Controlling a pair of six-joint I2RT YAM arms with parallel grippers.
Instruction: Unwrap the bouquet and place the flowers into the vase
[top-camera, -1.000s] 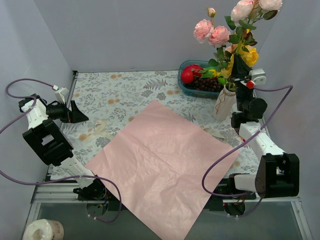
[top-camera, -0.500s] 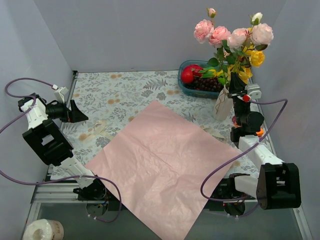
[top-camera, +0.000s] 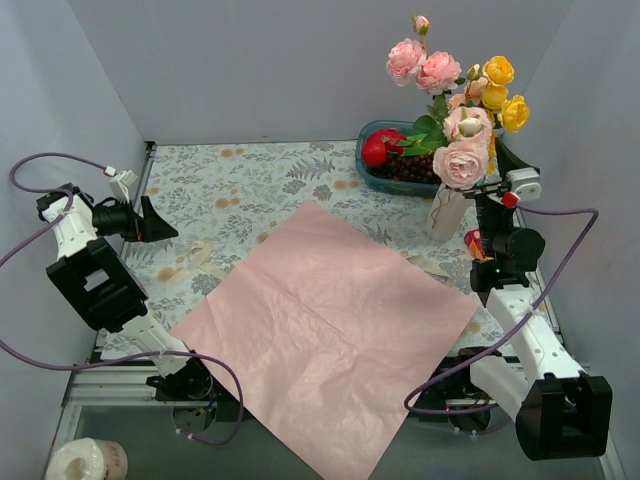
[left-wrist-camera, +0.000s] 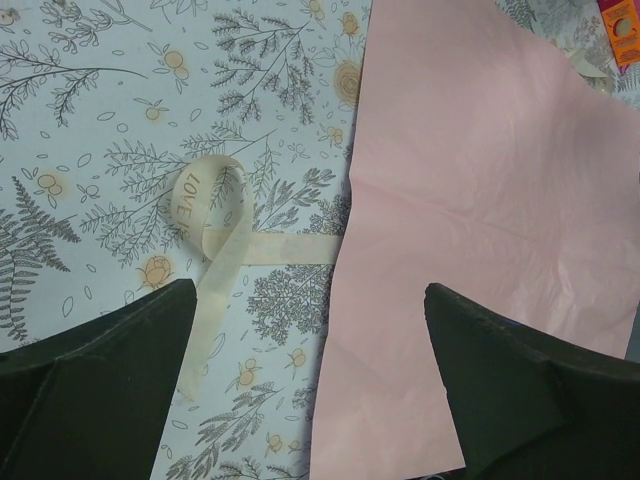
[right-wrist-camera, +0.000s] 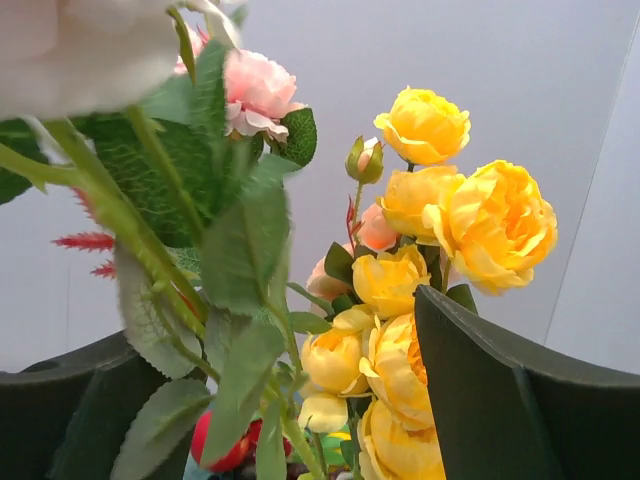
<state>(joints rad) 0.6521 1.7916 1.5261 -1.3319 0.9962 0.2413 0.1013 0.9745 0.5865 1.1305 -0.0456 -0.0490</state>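
The flowers (top-camera: 462, 120), pink and yellow roses on green stems, stand in the white ribbed vase (top-camera: 447, 208) at the back right. My right gripper (top-camera: 497, 170) is open just right of the vase neck. In the right wrist view its fingers stand wide apart, with yellow roses (right-wrist-camera: 420, 330) and a leafy stem (right-wrist-camera: 250, 300) loose between them. The bouquet's paper (top-camera: 320, 320) lies spread flat, pink face up. Its cream ribbon (left-wrist-camera: 215, 215) lies loose on the cloth. My left gripper (top-camera: 152, 222) is open and empty at the far left, above the ribbon (top-camera: 195, 262) and the paper's edge (left-wrist-camera: 480, 180).
A blue tub of plastic fruit (top-camera: 395, 162) stands just behind and left of the vase. A small orange tag (top-camera: 475, 243) lies by the right arm. Grey walls close in the table on three sides. A paper roll (top-camera: 88, 460) sits below the table's near left corner.
My right gripper has opened and let go of the flower stems. The pink roses it held have sunk into the vase and lean forward. The right arm has shifted toward the near side.
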